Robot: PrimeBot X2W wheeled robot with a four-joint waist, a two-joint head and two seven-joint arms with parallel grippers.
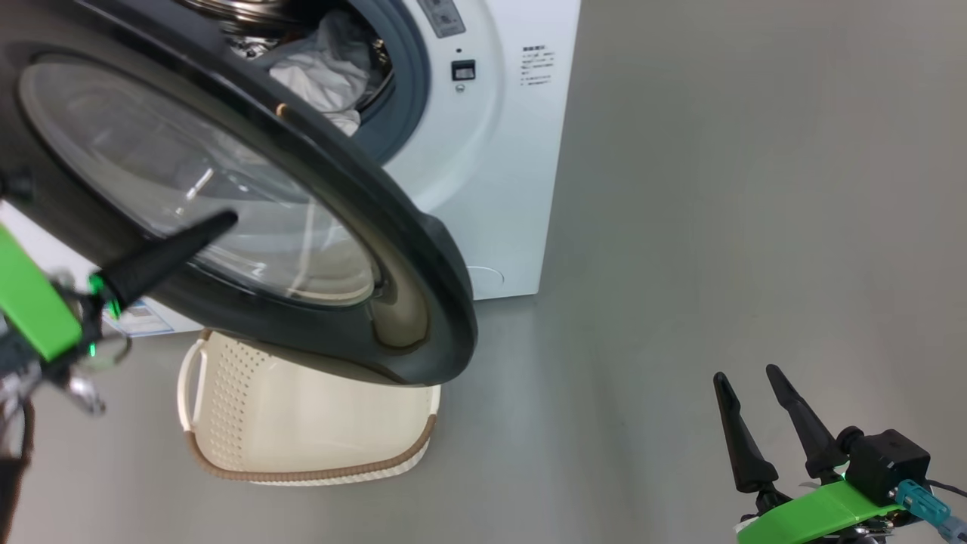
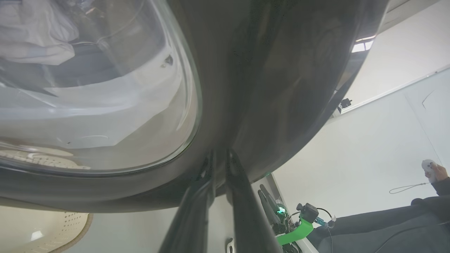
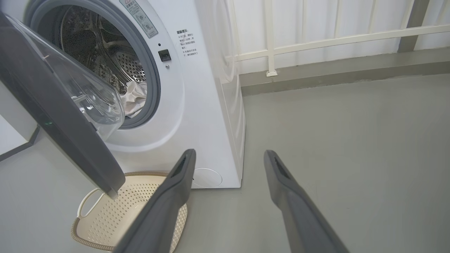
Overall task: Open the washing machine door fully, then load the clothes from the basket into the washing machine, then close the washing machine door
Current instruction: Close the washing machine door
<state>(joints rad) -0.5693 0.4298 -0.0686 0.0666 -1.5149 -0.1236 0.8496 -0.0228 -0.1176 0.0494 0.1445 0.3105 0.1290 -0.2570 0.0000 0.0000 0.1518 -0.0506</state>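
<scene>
- I am watching the washing machine door [image 1: 423, 249] standing partly open, swung out from the washing machine [image 1: 498, 151] and hanging over the basket [image 1: 302, 476].
- My left gripper [image 1: 227, 221] is reaching up to the door's outer face with its two fingers pressed together and nothing between them.
- In the left wrist view those fingertips [image 2: 230, 158] are meeting the glossy black rim just beside the glass. I cannot tell whether they are actually touching it.
- My right gripper [image 1: 746, 375] is hovering over bare grey floor, well apart from the machine, with its fingers spread wide and nothing in them.
- The clothes [image 1: 325, 68] are lying inside the steel drum, pale white cloth bunched at the lower edge of the opening against the grey gasket.
- The basket is sitting on the floor right in front of the machine, under the door's lower edge.
- In the left wrist view a person's hand [image 2: 430, 168] is holding a small white controller at the far right.
</scene>
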